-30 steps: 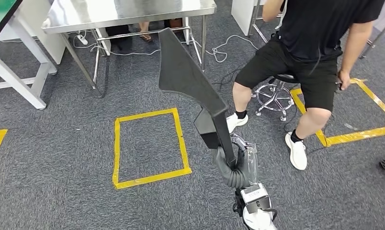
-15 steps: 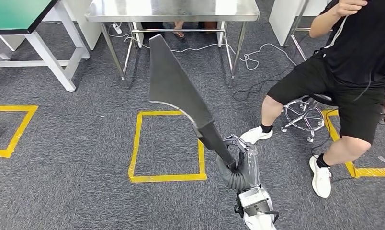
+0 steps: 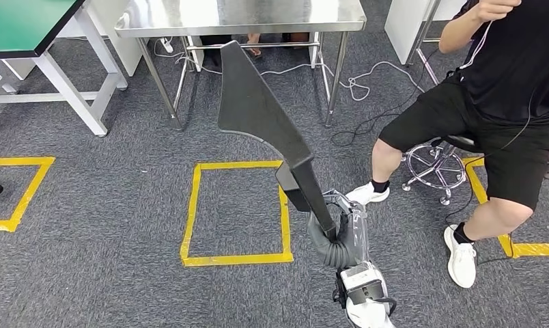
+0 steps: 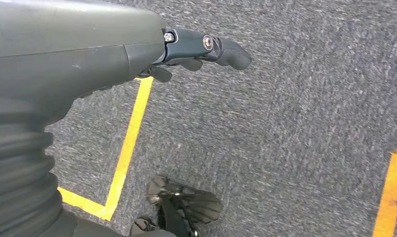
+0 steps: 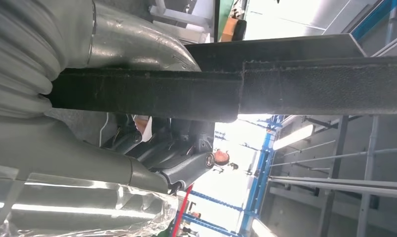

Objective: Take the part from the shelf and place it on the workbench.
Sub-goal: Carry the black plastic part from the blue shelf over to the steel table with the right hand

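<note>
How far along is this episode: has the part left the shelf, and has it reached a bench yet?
Pickup looks done: the right hand holds the long black part upright above grey carpet. In hand: carrying it, with a steel table ahead beyond the yellow floor square. Left: reaching the workbench and setting it down. The left hand hangs over the floor, holding nothing.

Part (image 3: 261, 113): matt black, plastic-looking, edge (image 5: 285, 91) rough and fibrous. Bench top (image 3: 237, 14): brushed steel, glossy, upper centre of frame. Table (image 3: 22, 20): smooth green top, upper left. Floor (image 3: 108, 225): coarse grey carpet; yellow tape (image 3: 237, 258), slightly shiny.
</note>
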{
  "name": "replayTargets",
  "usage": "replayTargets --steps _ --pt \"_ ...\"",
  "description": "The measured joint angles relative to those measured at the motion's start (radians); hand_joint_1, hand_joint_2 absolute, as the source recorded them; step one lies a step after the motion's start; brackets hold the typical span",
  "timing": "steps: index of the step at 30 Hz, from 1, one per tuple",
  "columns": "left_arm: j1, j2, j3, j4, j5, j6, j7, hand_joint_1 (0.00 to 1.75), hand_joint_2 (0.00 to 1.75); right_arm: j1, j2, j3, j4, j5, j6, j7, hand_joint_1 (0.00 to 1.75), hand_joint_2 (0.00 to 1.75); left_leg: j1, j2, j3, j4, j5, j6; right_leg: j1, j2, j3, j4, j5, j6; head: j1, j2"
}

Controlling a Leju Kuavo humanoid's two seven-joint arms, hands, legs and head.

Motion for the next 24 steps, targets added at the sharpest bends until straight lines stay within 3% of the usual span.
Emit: replayTargets --steps 1,3,5,7,8,10,12,13,14,16,18,20,22,24 --pt "-0.001 0.002 0.000 0.000 0.000 0.000 0.000 0.00 1.75 0.000 0.001 0.000 0.000 0.000 0.000 0.000 1.71 1.75 -0.003 0.003 0.033 -0.069 0.031 0.010 0.002 0.000 0.005 -0.001 -0.004 0.002 0.001 0.000" --pt "-0.002 0.004 0.000 0.000 0.000 0.000 0.000 0.00 1.75 -0.001 0.004 0.000 0.000 -0.001 0.000 0.000 1.71 1.75 -0.013 0.009 0.069 -0.145 0.052 0.027 0.003 -0.001 0.009 -0.003 -0.009 0.008 0.002 0.000" --pt "-0.003 0.006 0.000 0.000 0.000 0.000 0.000 0.00 1.75 -0.001 0.006 -0.001 0.000 -0.001 0.000 0.000 1.71 1.75 -0.021 0.010 0.073 -0.157 0.047 0.039 0.004 -0.004 0.011 -0.009 -0.011 0.019 0.000 0.000" --pt "-0.003 0.007 0.000 -0.001 0.000 0.000 0.000 0.00 1.75 -0.002 0.007 -0.001 -0.001 -0.001 0.000 0.000 1.71 1.75 -0.016 0.007 0.091 -0.183 0.056 0.050 0.009 -0.005 0.008 0.002 -0.020 0.024 0.002 0.000" --pt "-0.003 0.006 0.000 -0.001 0.000 0.000 0.000 0.00 1.75 -0.003 0.006 -0.001 -0.002 -0.001 0.000 0.000 1.71 1.75 -0.014 0.005 0.101 -0.197 0.062 0.054 0.010 -0.003 -0.006 0.033 -0.034 0.022 0.004 0.000" --pt "-0.005 0.004 0.000 -0.001 0.000 -0.001 0.000 0.00 1.75 -0.004 0.004 -0.002 -0.002 0.000 0.000 0.000 1.71 1.75 -0.013 0.002 0.110 -0.208 0.066 0.059 0.008 0.001 -0.071 0.155 -0.084 0.014 0.007 0.000" --pt "-0.006 0.002 0.000 -0.001 0.000 -0.001 0.000 0.00 1.75 -0.001 0.001 -0.002 0.000 0.000 0.000 0.001 1.71 1.75 -0.014 -0.003 0.110 -0.207 0.063 0.057 0.004 0.001 -0.138 0.263 -0.115 0.019 0.007 0.000" --pt "-0.006 0.002 0.000 -0.001 0.000 -0.001 0.000 0.00 1.75 0.000 0.000 -0.002 0.000 0.000 0.000 0.001 1.71 1.75 -0.014 -0.006 0.110 -0.206 0.061 0.054 0.002 0.001 -0.149 0.270 -0.107 0.028 0.007 0.000" --pt "-0.006 0.001 0.000 -0.001 0.000 -0.001 0.000 0.00 1.75 0.001 -0.002 -0.002 0.000 0.000 0.000 0.001 1.71 1.75 -0.013 -0.009 0.111 -0.204 0.059 0.051 -0.001 0.001 -0.137 0.232 -0.082 0.040 0.007 0.000" --pt "-0.006 0.001 0.000 -0.001 0.000 -0.001 0.000 0.00 1.75 0.000 -0.003 -0.002 0.001 0.000 0.000 0.001 1.71 1.75 -0.013 -0.016 0.110 -0.192 0.050 0.039 -0.006 0.002 -0.076 0.090 -0.018 0.058 0.007 0.000" --pt "-0.006 0.000 0.000 -0.001 -0.002 -0.001 0.000 0.00 1.75 -0.001 -0.004 -0.003 0.001 0.000 0.000 0.001 1.71 1.75 -0.016 -0.019 0.107 -0.178 0.038 0.025 -0.006 0.003 -0.035 0.004 0.015 0.050 0.006 0.000" --pt "-0.004 0.000 0.000 -0.001 -0.004 -0.002 -0.002 0.00 1.75 -0.003 -0.003 -0.003 0.002 0.001 0.000 0.003 1.71 1.75 -0.015 -0.020 0.104 -0.173 0.032 0.013 -0.001 0.004 -0.029 -0.004 0.018 0.031 0.005 0.000" --pt "-0.003 0.000 0.000 -0.001 -0.007 -0.003 -0.002 0.00 1.75 -0.005 -0.002 -0.004 0.003 0.001 0.000 0.005 1.71 1.75 -0.009 -0.017 0.100 -0.161 0.024 0.002 -0.007 0.004 -0.025 -0.006 0.019 0.017 0.005 0.000" --pt "-0.003 0.000 0.000 -0.001 -0.010 -0.004 -0.002 0.00 1.75 -0.007 0.000 -0.004 0.003 0.001 0.001 0.006 1.71 1.75 -0.003 -0.010 0.067 -0.087 -0.020 -0.011 -0.013 0.004 -0.018 -0.008 0.018 0.006 0.001 0.000"
